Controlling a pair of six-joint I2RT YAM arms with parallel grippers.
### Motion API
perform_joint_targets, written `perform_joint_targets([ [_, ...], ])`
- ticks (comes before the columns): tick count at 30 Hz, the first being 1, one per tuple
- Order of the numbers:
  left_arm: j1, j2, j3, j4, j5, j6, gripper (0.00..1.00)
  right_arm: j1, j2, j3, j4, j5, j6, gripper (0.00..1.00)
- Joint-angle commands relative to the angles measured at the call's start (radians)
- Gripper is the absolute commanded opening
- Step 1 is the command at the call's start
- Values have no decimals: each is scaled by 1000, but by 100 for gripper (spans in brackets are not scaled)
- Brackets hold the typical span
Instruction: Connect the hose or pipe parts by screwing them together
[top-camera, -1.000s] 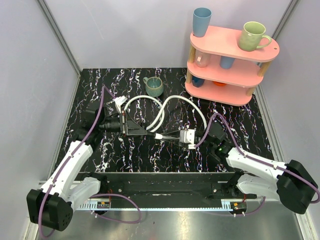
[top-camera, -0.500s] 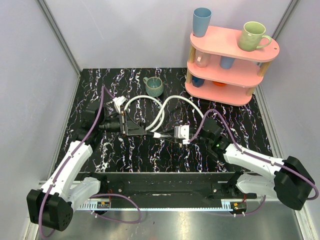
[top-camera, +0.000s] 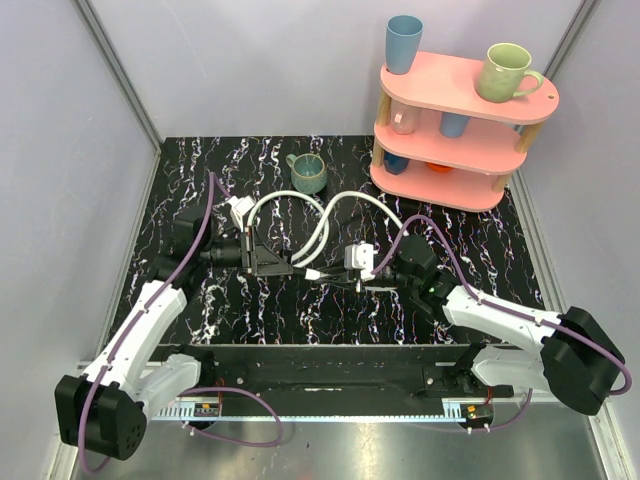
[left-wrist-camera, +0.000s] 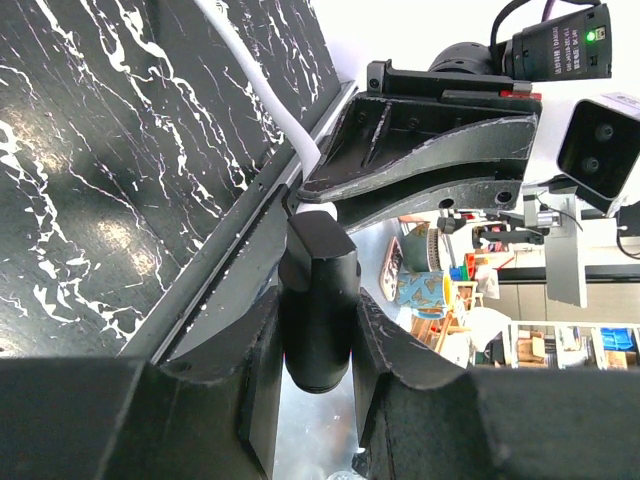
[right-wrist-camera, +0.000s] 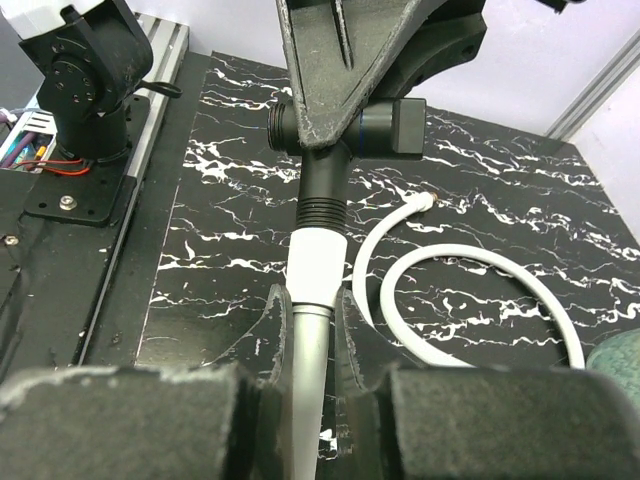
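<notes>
Moved: right arm (top-camera: 480, 315) has swung left, keeping its white hose end (right-wrist-camera: 318, 262) up against the black fitting (right-wrist-camera: 322, 180)
Left fingers (left-wrist-camera: 262, 350): clamped tight on the black fitting
Right fingers (right-wrist-camera: 268, 330): narrow, gripping the white hose end
Axis: both ends in one line, touching, straight ahead of the right fingers
Hoses (top-camera: 335, 212): loops trailing on the table (top-camera: 200, 170)
</notes>
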Motion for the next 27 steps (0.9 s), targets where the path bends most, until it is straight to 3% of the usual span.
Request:
perform_joint_targets([
  [1, -49, 9, 26, 39, -7, 58, 0, 21, -6, 93, 152, -15, 49, 0],
  [9, -59, -37, -77, 347, 12, -122, 0, 19, 4, 82, 198, -12, 96, 0],
  [13, -62, -40, -99, 352, 21, -103, 0, 19, 4, 70, 236, -3, 118, 0],
  [17, -62, -51, -186, 616, 53, -216, 0, 18, 14, 80, 260, -26, 160, 0],
  [27, -65, -60, -243, 688, 12, -233, 0, 15, 15, 31, 411, 16, 243, 0],
])
